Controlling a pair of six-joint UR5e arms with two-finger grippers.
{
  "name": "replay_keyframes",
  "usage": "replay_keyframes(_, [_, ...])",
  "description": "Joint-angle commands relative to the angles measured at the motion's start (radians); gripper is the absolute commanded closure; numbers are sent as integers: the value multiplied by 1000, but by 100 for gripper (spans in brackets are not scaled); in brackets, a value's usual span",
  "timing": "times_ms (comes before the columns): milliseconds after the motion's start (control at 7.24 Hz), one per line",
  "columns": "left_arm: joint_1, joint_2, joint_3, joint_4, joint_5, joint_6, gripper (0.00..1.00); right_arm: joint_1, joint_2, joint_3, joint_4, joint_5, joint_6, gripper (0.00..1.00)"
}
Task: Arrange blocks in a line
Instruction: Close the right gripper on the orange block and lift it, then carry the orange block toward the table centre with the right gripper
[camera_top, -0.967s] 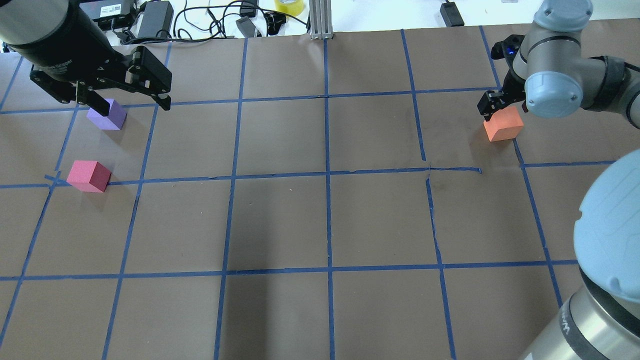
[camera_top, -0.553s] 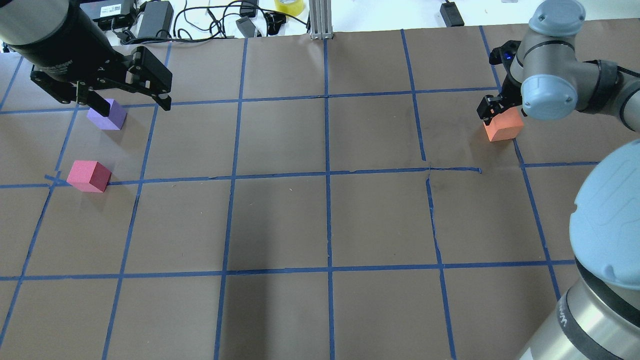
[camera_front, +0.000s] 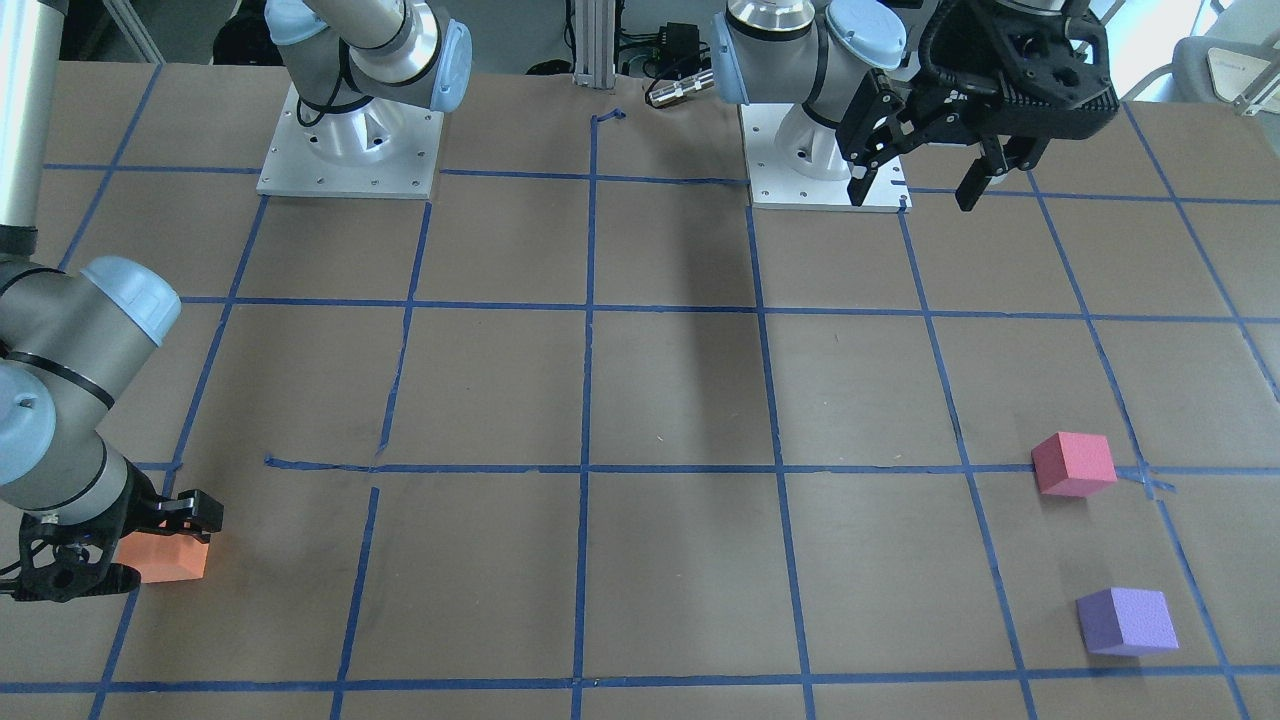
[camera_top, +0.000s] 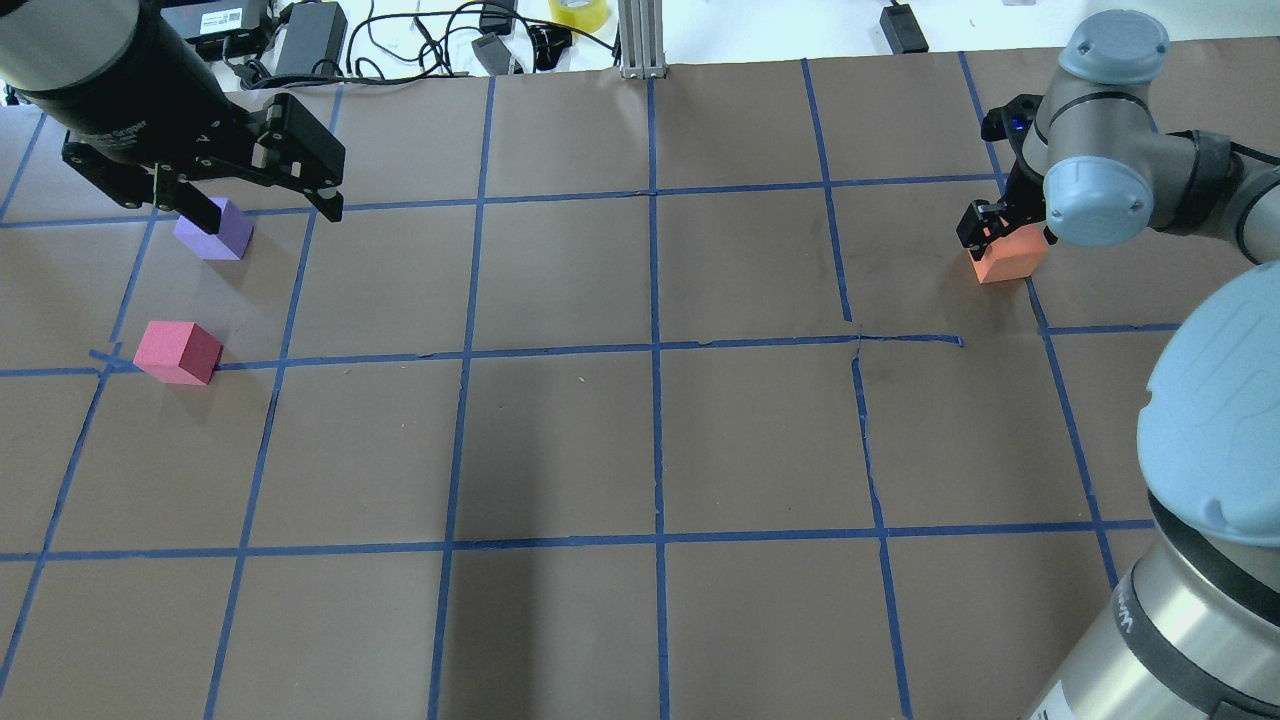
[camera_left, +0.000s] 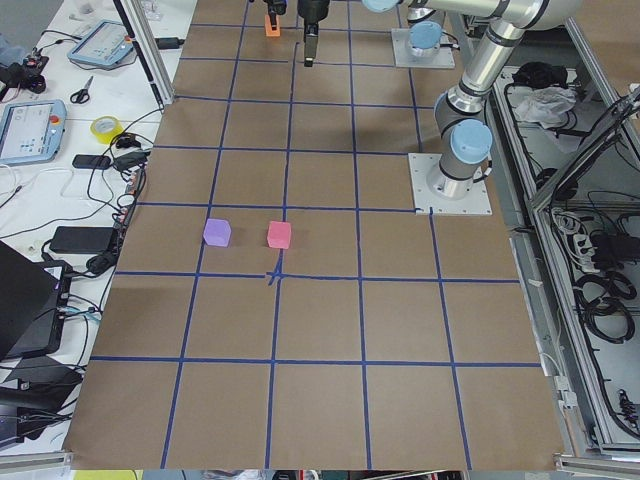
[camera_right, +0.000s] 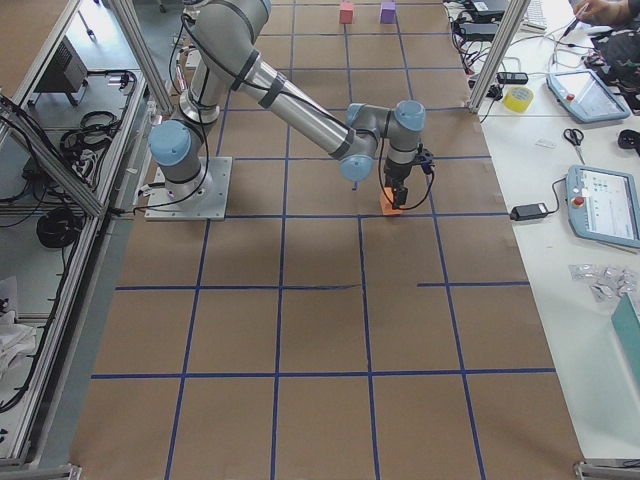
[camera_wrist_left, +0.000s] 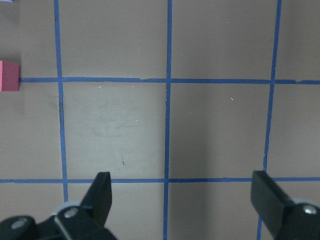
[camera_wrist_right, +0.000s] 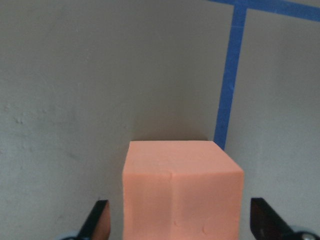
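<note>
Front-facing view: the right gripper (camera_front: 130, 548) has come down around the orange block (camera_front: 168, 562) at the counter's (camera_front: 680, 400) end. One jaw stands on each side of the block, which sits on the counter. The left gripper (camera_front: 915, 195) hangs high near its base. The pinkish-red block (camera_front: 1074, 464) and purple block (camera_front: 1127, 621) lie near each other at the opposite end.

Overhead view: a second ago the right gripper (camera_top: 1000, 238) sat higher and the orange block (camera_top: 1012, 264) showed more of its top. Now the wrist covers more of it. The block itself has not shifted, and neither have the left gripper (camera_top: 268, 210) or the other two blocks.

Left side view: pinkish-red and purple sit just apart. The orange one is well away at the far end.

Right side view: the near arm points straight down onto the orange block.

Left wrist view: the jaws are wide apart with bare counter between them. Only a sliver of the pinkish-red block (camera_wrist_left: 8, 76) shows at the edge.

Right wrist view: the jaws are apart and straddle the orange block (camera_wrist_right: 180, 190), with a gap on each side.

I judge the descent done, so closing on the block comes next. The line itself is not yet begun.
</note>
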Motion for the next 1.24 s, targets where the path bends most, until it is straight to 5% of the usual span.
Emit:
replay_keyframes(0, [0, -1, 1, 0, 0, 0, 0, -1, 12, -3, -9, 5, 10, 66])
replay_keyframes(138, [0, -1, 0, 0, 0, -1, 0, -1, 4, -20, -6, 13, 12, 89])
replay_keyframes(276, [0, -1, 0, 0, 0, -1, 0, 1, -4, -49, 11, 12, 14, 100])
replay_keyframes(553, [-2, -1, 0, 0, 0, -3, 0, 75, -80, -68, 44, 15, 90, 100])
replay_keyframes(1105, [-2, -1, 0, 0, 0, -4, 0, 408, -107, -69, 83, 13, 576, 100])
